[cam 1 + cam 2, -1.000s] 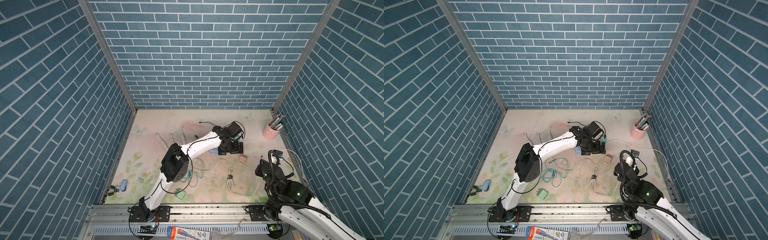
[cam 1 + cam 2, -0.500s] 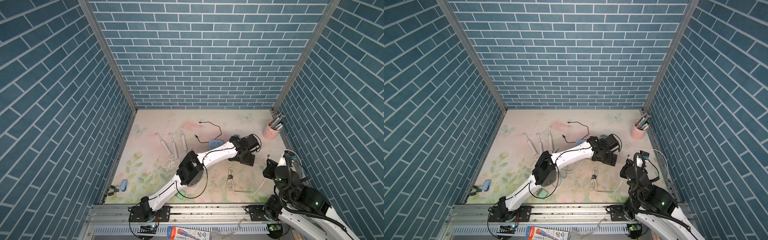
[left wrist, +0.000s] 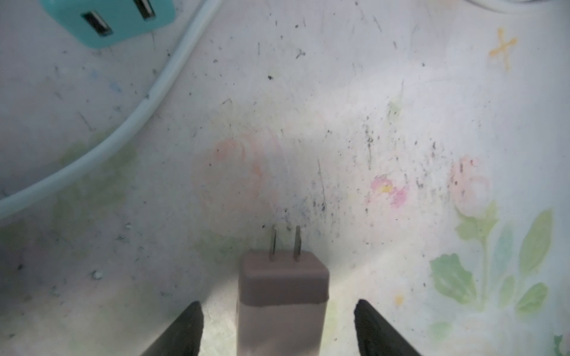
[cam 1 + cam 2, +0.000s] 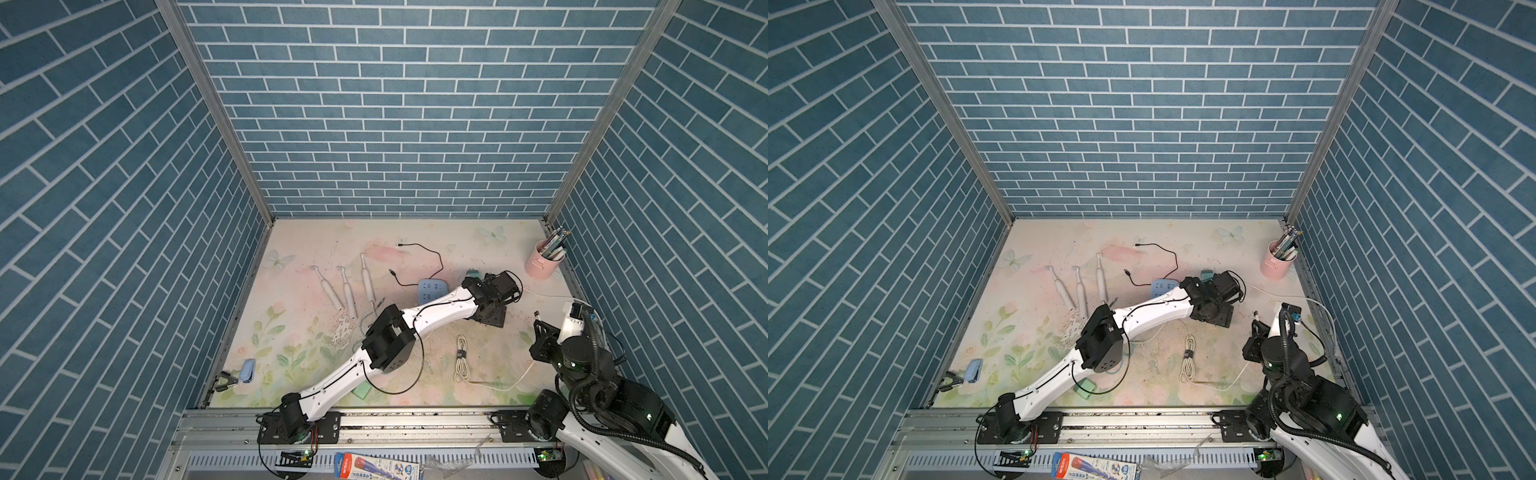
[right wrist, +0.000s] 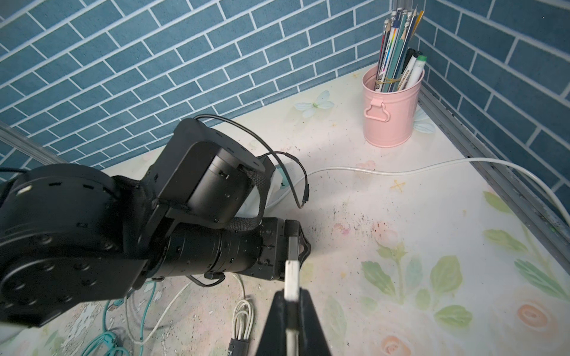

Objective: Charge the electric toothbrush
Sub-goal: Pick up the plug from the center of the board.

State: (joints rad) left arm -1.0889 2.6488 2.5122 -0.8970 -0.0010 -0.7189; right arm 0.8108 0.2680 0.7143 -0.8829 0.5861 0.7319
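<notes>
Left arm moved down and slightly right over last second. Left hand [image 3: 276,306] low over brown adapter [image 3: 282,286]; fingers [image 3: 188,326] released, gap on either side, no contact. Right hand [image 5: 290,296] clenched on white cable plug [image 5: 291,277], raised off bench. Three electric toothbrushes [image 4: 348,293] lie side by side left of blue power strip [image 4: 432,289], well apart from both hands.
</notes>
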